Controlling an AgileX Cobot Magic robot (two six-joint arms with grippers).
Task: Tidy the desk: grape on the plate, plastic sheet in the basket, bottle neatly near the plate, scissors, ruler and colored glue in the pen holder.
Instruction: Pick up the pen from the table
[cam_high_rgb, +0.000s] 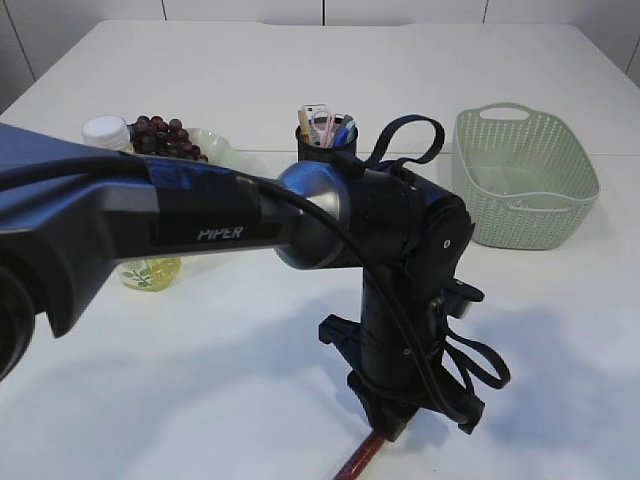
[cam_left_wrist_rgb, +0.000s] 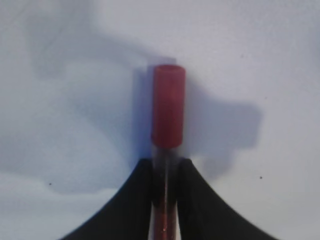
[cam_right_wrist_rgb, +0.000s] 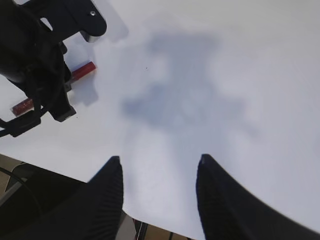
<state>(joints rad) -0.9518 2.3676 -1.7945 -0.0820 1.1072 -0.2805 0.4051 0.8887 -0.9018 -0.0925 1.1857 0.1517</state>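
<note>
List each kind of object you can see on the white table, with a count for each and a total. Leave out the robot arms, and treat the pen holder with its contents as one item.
Red glue stick: 1
Bunch of dark purple grapes: 1
Pale green plate: 1
Clear bottle with white cap: 1
Black pen holder: 1
Mint green plastic basket: 1
Total: 6

bare table (cam_high_rgb: 200, 400) around the left arm (cam_high_rgb: 200, 225)
</note>
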